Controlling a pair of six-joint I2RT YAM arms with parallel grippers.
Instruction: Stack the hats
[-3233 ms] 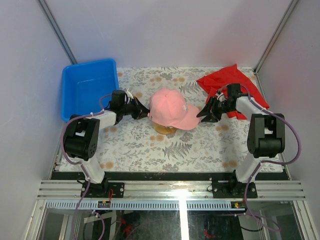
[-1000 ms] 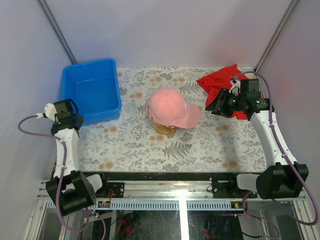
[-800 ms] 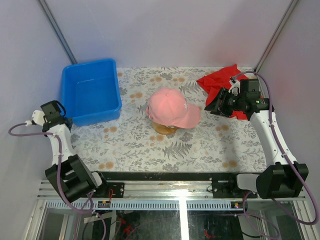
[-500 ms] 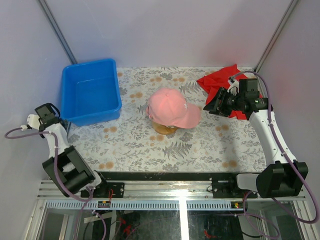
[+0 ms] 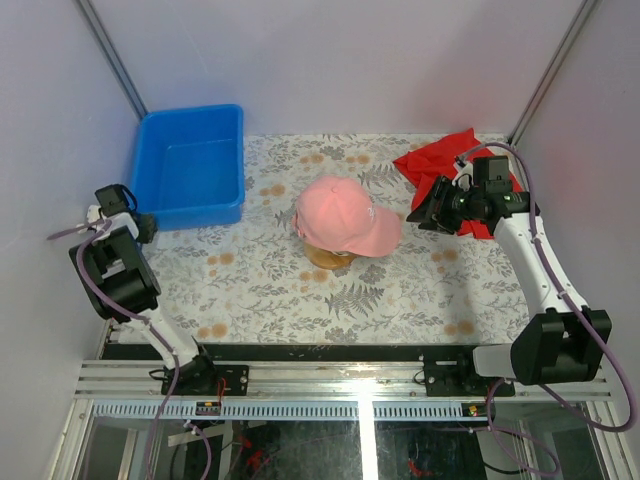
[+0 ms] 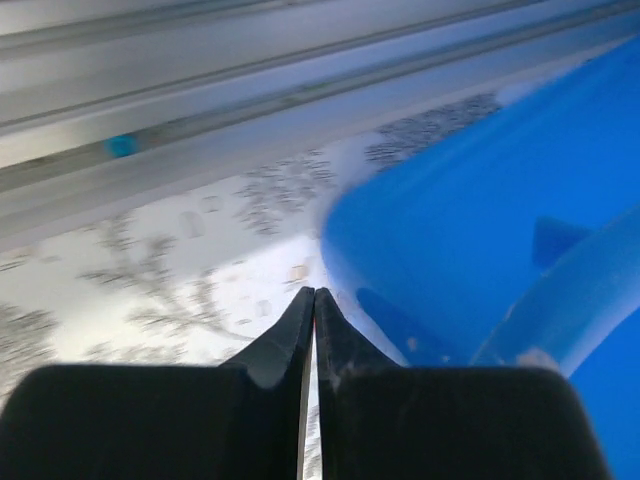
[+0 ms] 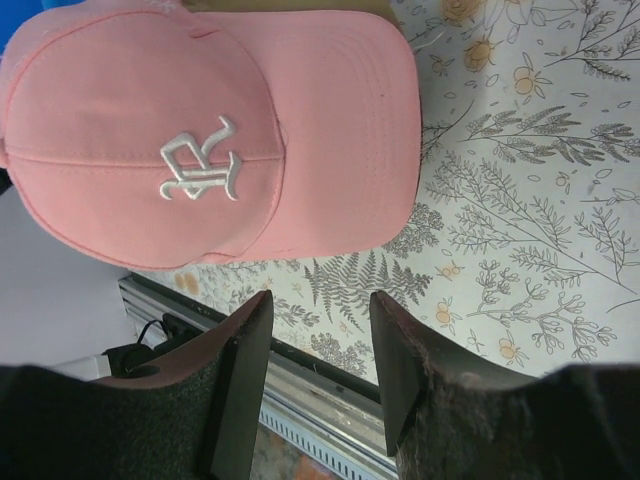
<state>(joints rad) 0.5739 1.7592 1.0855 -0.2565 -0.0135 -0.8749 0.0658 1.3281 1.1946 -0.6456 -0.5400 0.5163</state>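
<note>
Left gripper (image 6: 308, 325) pressed together, empty, beside blue bin (image 5: 190, 165) corner, far left. Pink cap (image 5: 345, 215) mid-table atop tan hat (image 5: 322, 258), brim pointing right. Likely light, crown floppy, brim stiffer: take by brim edge. Right gripper (image 7: 318, 300) spread apart near brim, not touching.

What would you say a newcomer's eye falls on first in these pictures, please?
The pink cap sits at the centre on a tan hat and draws the eye first. Next come the blue bin at the far left and the red cloth at the far right, near the open right end effector.
</note>
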